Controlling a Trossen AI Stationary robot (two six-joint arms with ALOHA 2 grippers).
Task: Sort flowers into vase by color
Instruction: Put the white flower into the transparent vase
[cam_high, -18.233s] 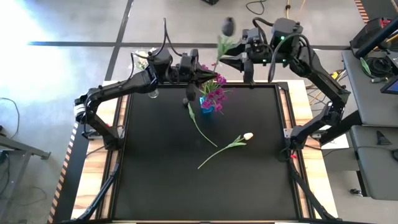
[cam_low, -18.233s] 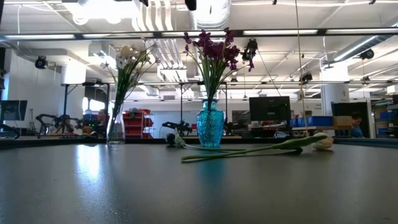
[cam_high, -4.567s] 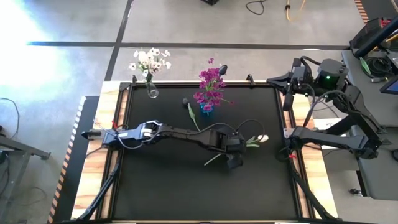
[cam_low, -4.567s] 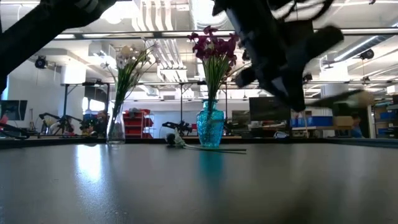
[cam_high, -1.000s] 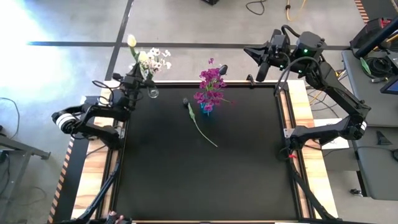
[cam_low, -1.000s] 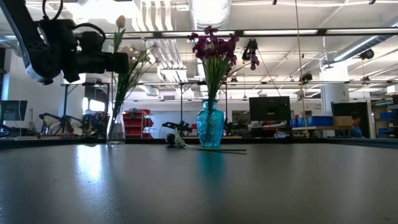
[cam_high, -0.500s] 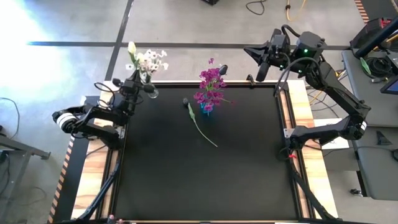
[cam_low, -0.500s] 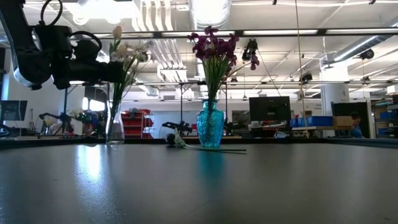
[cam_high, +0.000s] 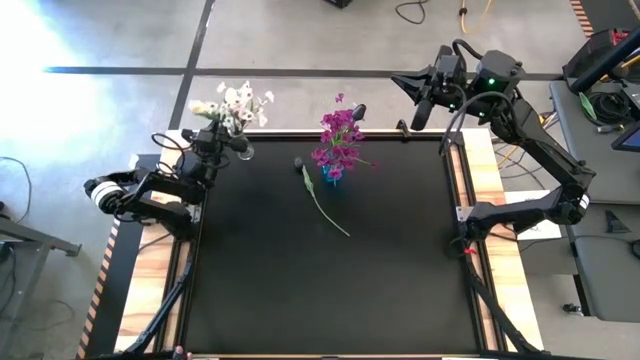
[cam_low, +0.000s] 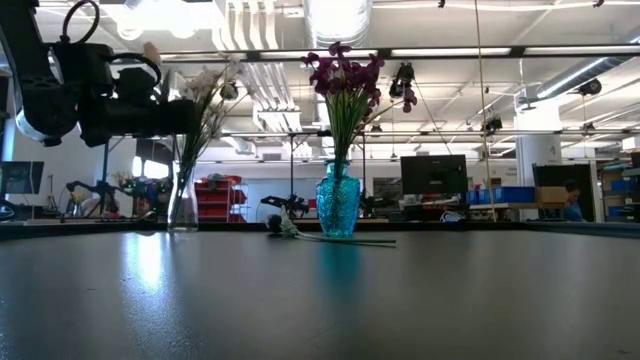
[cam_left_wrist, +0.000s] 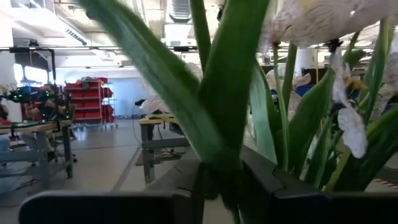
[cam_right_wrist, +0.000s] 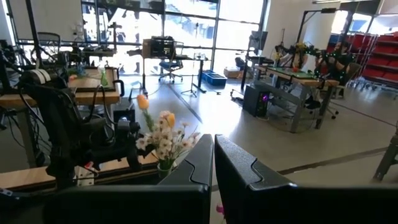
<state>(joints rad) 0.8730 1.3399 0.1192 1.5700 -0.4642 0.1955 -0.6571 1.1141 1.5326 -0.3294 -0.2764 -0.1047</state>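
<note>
A clear vase (cam_high: 244, 150) at the table's far left corner holds white flowers (cam_high: 240, 98) and a cream tulip, whose bud (cam_low: 152, 50) leans toward the table's left. My left gripper (cam_high: 230, 143) reaches level to the stems just above the vase's mouth. Its fingers stand slightly open on either side of the tulip's green stem (cam_left_wrist: 214, 155). A blue vase (cam_high: 332, 174) holds magenta flowers (cam_high: 340, 135). A dark tulip (cam_high: 322, 198) lies flat on the mat next to it. My right gripper (cam_high: 415, 108) hangs shut and empty above the far right corner. My left gripper has the tulip's stem (cam_left_wrist: 216, 177) between its two fingers, which come level from the table's left and lie across the stem. I cannot tell whether the fingers touch it. The stem's lower end stands in the clear vase and the tulip tilts.
The black mat (cam_high: 320, 290) is bare from its middle to the near edge. The right arm (cam_high: 540, 150) stands along the table's right side. Beyond the table lies a workshop room with benches and shelves.
My left gripper has come down and across to the clear vase. The cream tulip has come off the mat, its stem now in the vase. Its bud has tipped over toward the table's left, away from the white flowers.
</note>
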